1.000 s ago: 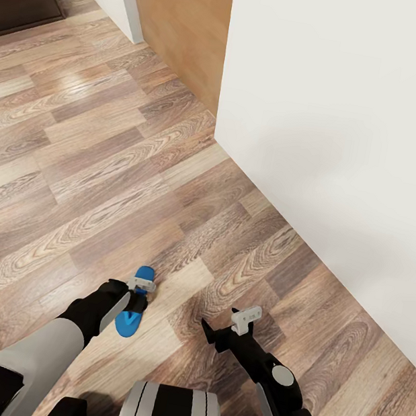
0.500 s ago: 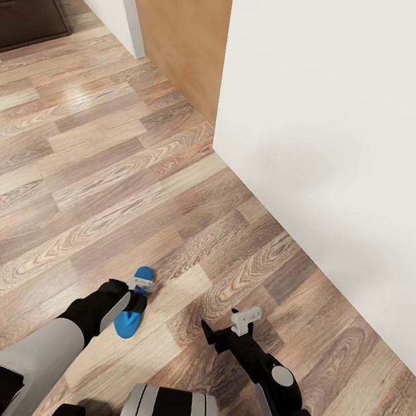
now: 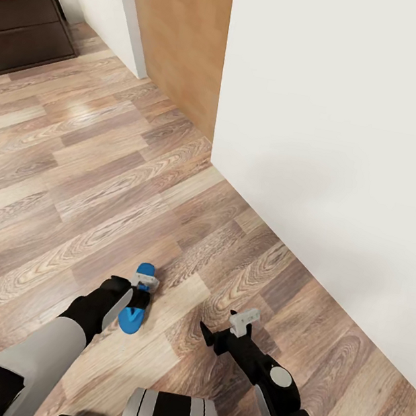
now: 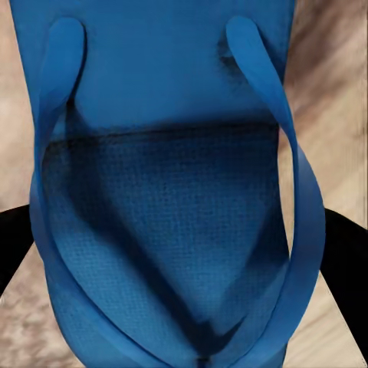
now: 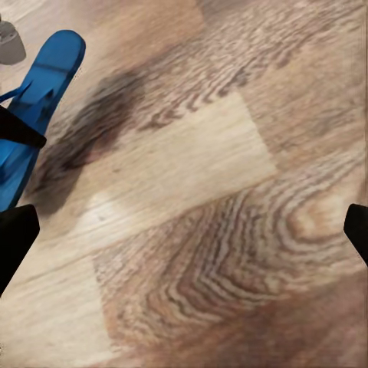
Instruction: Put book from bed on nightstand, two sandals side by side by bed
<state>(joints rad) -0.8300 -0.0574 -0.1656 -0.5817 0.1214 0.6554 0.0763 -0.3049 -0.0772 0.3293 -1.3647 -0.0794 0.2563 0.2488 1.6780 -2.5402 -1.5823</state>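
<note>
A bright blue sandal (image 3: 146, 271) hangs just above the wood-plank floor, and my left gripper (image 3: 140, 293) is shut on it across its middle. Seen from the left wrist, the sandal (image 4: 176, 192) is close up with both straps visible, a black fingertip (image 4: 11, 249) at each edge. My right gripper (image 3: 218, 326) hovers open and empty over the floor to the right of it. From the right wrist, the same sandal (image 5: 42, 84) lies beyond my open right gripper (image 5: 184, 234). The book and the bed are out of view.
A white wall (image 3: 340, 156) runs diagonally along the right, close to my right arm. A light wooden panel (image 3: 177, 32) stands behind it. A dark brown drawer cabinet (image 3: 28, 26) sits at the far left. Plank floor (image 3: 92, 167) stretches ahead and to the left.
The whole view has shifted as the robot moves: the dark cabinet has come further into view at the far left. Both arms keep their pose, the sandal still held.
</note>
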